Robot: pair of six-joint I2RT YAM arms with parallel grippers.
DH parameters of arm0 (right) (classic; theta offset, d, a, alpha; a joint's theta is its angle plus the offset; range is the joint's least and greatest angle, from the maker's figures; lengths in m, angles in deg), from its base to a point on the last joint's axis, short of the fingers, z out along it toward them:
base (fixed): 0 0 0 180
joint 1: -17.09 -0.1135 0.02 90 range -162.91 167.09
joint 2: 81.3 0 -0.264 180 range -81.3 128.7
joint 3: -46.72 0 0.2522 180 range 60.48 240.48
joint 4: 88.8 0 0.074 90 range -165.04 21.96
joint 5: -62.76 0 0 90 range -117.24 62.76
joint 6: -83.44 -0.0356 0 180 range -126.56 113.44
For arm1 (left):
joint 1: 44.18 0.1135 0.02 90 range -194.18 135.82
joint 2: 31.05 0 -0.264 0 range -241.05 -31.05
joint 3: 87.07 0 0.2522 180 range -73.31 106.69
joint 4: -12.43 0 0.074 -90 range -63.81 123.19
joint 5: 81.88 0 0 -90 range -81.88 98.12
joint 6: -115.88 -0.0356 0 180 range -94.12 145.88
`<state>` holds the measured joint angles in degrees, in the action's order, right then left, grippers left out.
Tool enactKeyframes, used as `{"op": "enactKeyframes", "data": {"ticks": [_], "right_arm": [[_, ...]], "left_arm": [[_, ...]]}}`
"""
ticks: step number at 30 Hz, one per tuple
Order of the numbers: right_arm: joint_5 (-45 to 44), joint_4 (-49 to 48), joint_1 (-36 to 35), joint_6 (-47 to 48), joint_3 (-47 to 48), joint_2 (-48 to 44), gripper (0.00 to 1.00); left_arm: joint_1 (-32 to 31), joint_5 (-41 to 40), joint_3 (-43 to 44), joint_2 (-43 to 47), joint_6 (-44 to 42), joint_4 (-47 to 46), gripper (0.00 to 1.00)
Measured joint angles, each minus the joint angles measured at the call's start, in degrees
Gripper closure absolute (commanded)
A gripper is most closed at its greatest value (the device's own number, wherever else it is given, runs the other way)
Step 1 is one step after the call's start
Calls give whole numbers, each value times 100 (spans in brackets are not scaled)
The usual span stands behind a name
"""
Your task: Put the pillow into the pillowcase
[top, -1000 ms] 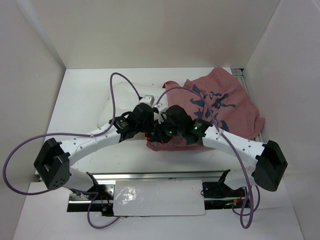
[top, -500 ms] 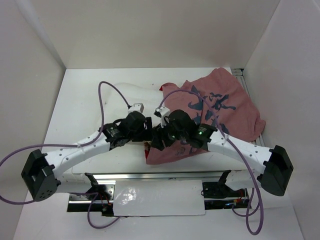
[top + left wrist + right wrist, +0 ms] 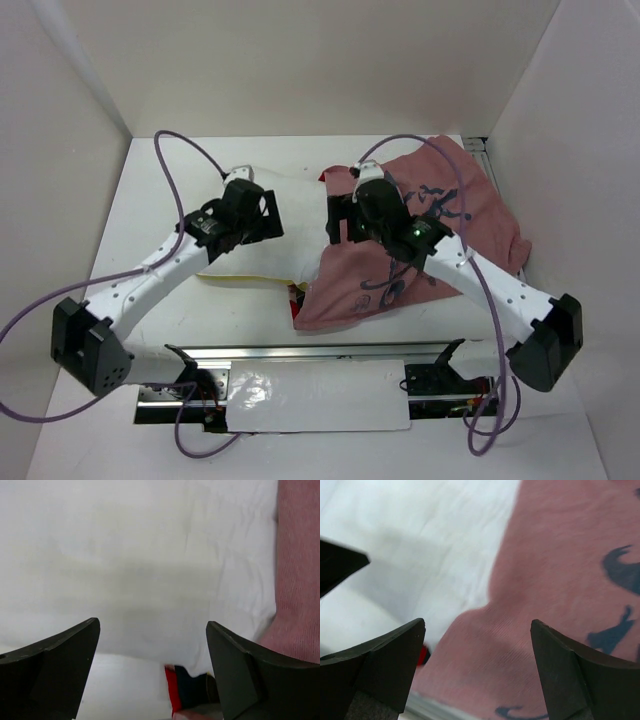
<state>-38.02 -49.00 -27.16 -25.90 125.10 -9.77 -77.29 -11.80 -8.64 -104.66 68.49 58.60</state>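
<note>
- Near the middle of the tabletop (image 3: 150, 190), seen from above, the pillow (image 3: 295, 245) lies flat. It is white, with a pale yellow edge along its lower left side.
- To its right, the pillowcase (image 3: 440, 235) lies crumpled and reaches the right edge of the tabletop. Its faded pink-red side is up, showing dark blue marks.
- The cloth's left edge drapes over the pillow's right side. The rest of the pillow lies bare, outside the cloth.
- A scrap of bright red peeks out at the pillowcase's lower left corner, right against the pillow's lower edge.
- The left fingers (image 3: 268, 215) hang over the middle of the pillow, spread wide with nothing between them.
- In the left wrist view the pillow (image 3: 125, 555) fills the gap between the fingers, and the pillowcase (image 3: 297, 580) runs down the right edge of the frame.
- The right fingers (image 3: 338, 218) hang where the cloth meets the pillow, just right of centre. They too are spread wide and grip nothing.
- In the right wrist view the pillow (image 3: 420, 540) fills the upper left and the pillowcase (image 3: 560, 580) the right and lower part.
- Neither pair of fingertips touches the fabric.
- Purple cables (image 3: 170, 150) loop up from both arms.
</note>
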Motion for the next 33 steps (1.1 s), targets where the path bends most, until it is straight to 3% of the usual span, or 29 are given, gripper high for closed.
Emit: {"op": "enactKeyframes", "data": {"ticks": [6,12,14,16,17,19,20,23,26,29,33], "right_arm": [[-249,63,855,98,1010,1248,17],[-223,11,1021,737,2317,2769,30],[-219,9,1071,894,2686,3213,30],[-223,22,1134,1016,3060,3668,32],[-214,31,1178,1060,3259,3904,32],[-236,35,1263,1156,3558,4334,34],[-254,57,1307,1191,3683,4535,39],[-321,107,1434,1266,4085,5104,52],[-391,151,1537,1292,4529,5554,80],[-457,138,1558,1303,4564,5569,97],[-498,96,1561,1298,4564,5536,100]], "left_arm": [[629,529,673,-1285,-649,-575,0],[715,979,1261,-2474,-1130,-977,0],[723,1073,1349,-2789,-1213,-1038,0],[748,1213,1375,-3012,-1270,-1102,15],[761,1276,1390,-3119,-1274,-1137,48],[822,1443,1412,-3300,-1250,-1241,91],[857,1565,1397,-3348,-1261,-1340,100],[946,1926,1246,-3355,-1309,-1768,100],[1019,2168,973,-3287,-1338,-2251,100],[1040,2216,660,-3086,-1401,-2597,100],[1054,2293,111,-2645,-1517,-3064,100]]}}
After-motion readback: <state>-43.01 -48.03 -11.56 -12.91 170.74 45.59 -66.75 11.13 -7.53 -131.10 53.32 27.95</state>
